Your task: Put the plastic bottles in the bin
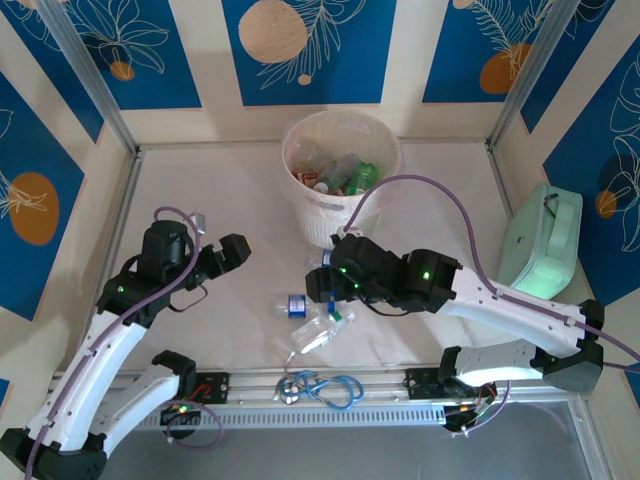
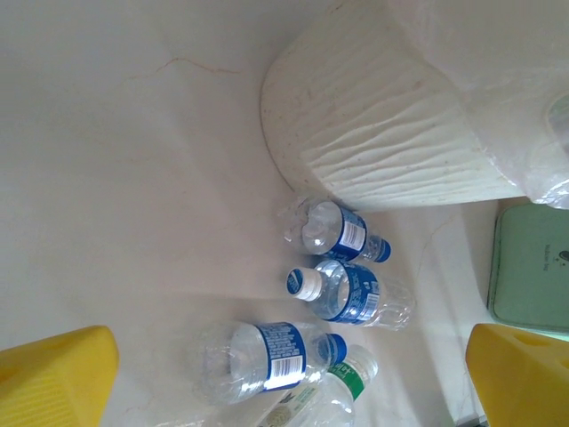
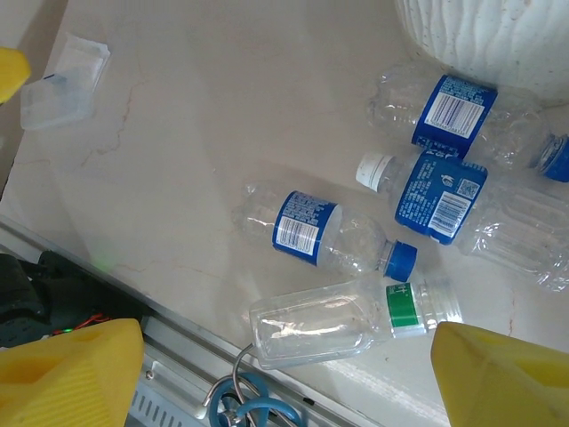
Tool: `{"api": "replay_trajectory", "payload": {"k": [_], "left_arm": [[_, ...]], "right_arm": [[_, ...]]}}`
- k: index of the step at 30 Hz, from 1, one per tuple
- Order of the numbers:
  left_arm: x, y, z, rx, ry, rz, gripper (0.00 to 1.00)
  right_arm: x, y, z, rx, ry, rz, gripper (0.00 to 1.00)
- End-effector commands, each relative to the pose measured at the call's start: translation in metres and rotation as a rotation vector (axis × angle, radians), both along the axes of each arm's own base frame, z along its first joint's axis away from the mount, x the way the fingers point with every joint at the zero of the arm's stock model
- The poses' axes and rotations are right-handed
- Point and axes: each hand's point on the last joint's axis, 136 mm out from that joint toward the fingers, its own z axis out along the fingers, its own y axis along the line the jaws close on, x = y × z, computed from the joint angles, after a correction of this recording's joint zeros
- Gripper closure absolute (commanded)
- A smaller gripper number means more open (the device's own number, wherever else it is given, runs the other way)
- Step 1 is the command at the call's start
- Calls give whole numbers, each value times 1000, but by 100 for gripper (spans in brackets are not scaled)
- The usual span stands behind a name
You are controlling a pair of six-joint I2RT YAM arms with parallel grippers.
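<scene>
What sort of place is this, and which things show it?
Probably a robot lab work cell: two arms bolted along a metal rail, a walled tabletop, and plastic bottles staged beside a bin.

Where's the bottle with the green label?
In the right wrist view, the green-label bottle lies on its side at the bottom middle, just below a blue-capped bottle and above the blue cable loop at the table's near edge.

Four bottles [image 3: 320, 233] lie before the bin [image 1: 322, 213]
</scene>
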Motion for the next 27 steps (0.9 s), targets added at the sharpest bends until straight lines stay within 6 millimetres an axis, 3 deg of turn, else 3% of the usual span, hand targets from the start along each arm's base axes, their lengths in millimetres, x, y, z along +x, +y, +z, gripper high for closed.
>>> {"api": "replay_trajectory", "payload": {"k": [1, 9, 16, 27], "left_arm": [[-6, 8, -13, 11, 34, 30, 0], [-1, 6, -31, -23, 69, 58, 0], [-7, 13, -54, 1, 134, 87, 0], [-7, 13, -58, -12, 152, 92, 0]], "right_arm": [[4, 6, 5, -1, -26, 8, 15], [0, 9, 2, -56, -11, 44, 15], [1, 6, -15, -120, 9, 3, 16], [-4, 0, -52, -248, 123, -59, 16]]}}
